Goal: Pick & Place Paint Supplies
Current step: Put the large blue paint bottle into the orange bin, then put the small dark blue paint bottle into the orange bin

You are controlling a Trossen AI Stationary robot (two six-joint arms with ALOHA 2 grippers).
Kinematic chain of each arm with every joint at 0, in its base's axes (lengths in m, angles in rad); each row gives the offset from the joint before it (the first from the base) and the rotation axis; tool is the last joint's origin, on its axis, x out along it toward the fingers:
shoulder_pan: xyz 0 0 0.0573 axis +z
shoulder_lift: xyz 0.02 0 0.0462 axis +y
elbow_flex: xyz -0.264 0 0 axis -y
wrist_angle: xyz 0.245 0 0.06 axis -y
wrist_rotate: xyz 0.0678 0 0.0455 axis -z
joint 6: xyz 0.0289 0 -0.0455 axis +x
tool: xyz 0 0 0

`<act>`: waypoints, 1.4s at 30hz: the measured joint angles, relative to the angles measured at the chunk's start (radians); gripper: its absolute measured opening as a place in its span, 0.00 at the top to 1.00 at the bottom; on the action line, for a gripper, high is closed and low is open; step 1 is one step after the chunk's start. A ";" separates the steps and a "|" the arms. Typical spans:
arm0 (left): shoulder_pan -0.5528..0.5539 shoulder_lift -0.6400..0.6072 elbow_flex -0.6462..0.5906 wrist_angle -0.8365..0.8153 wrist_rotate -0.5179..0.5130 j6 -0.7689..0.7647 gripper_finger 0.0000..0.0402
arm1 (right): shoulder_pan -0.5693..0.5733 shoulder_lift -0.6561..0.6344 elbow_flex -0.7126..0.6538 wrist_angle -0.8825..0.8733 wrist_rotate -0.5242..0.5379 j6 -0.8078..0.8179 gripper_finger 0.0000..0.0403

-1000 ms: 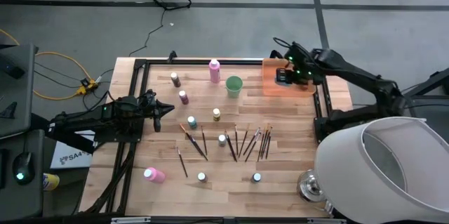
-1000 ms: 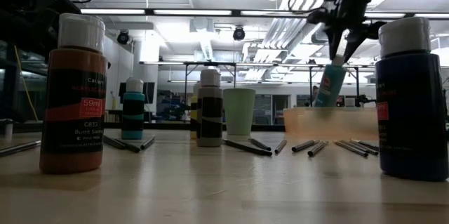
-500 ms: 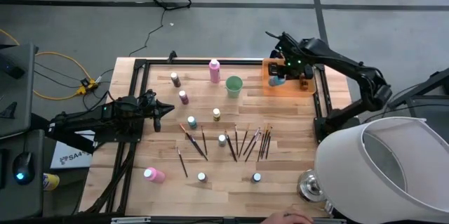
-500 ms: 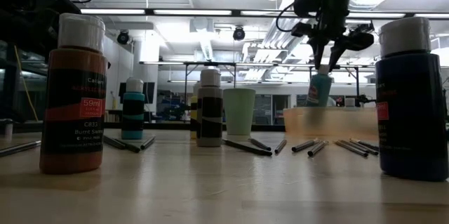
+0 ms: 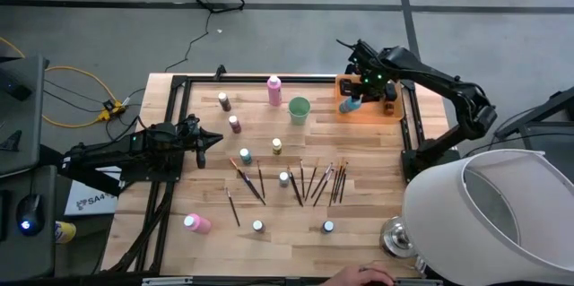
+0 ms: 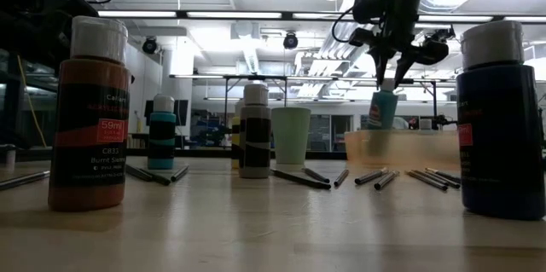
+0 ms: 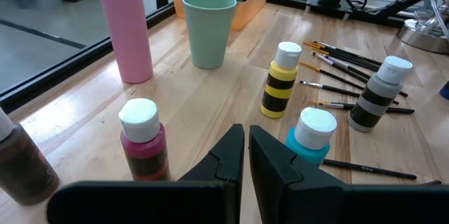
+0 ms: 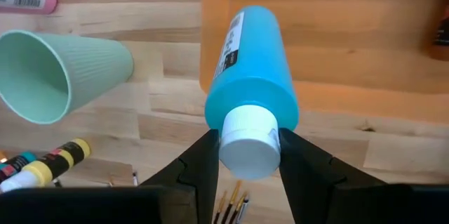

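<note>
My right gripper (image 5: pixel 357 98) hangs over the flat orange tray (image 5: pixel 377 114) at the table's far right and is shut on the teal bottle (image 5: pixel 349 104). The bottle's white cap (image 8: pixel 245 140) points up. My left gripper (image 7: pixel 247 147) is shut and touches nothing, at the table's left (image 5: pixel 215 139), short of the small bottles. A tall pink bottle (image 5: pixel 273 91) stands near the far edge, and another (image 5: pixel 196 224) lies on its side near the left front. Small capped bottles (image 5: pixel 245 156) stand on their bases mid-table. Thin dark brushes (image 5: pixel 316 181) lie flat. My right gripper pinches the teal bottle's white cap (image 8: pixel 245 140), one finger (image 8: pixel 198 161) on each side, coming from above and pointing down. The bottle (image 6: pixel 382 108) hangs nearly upright below the fingers. Its base is behind the tray wall (image 6: pixel 401 148); whether it touches the tray floor I cannot tell.
The light green cup (image 5: pixel 299 109) stands just left of the tray. A black frame rail (image 5: pixel 269 78) runs along the table's far edge. A metal bowl (image 5: pixel 395 237) and a white shade (image 5: pixel 484 214) crowd the right front corner. A person's hand (image 5: pixel 359 277) shows at the near edge.
My right gripper has carried the teal bottle toward the table's left across the tray, still shut on its cap. The bottle hung tilted a second ago and now hangs nearly upright.
</note>
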 joint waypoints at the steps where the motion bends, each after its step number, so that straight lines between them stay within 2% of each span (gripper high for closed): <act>1: 0.000 0.000 0.000 0.000 0.000 0.000 0.95 | 0.000 0.000 0.000 0.000 0.000 0.001 0.69; 23: 0.000 0.000 0.000 0.000 0.000 0.000 0.95 | 0.000 -0.001 0.000 0.038 0.011 0.001 0.64; 33: 0.000 0.000 0.000 0.000 0.000 0.000 0.95 | 0.021 0.005 0.000 0.089 0.111 -0.003 0.64; 42: 0.000 0.000 0.000 0.000 0.000 0.000 0.95 | 0.047 -0.007 0.000 0.074 0.115 -0.003 0.64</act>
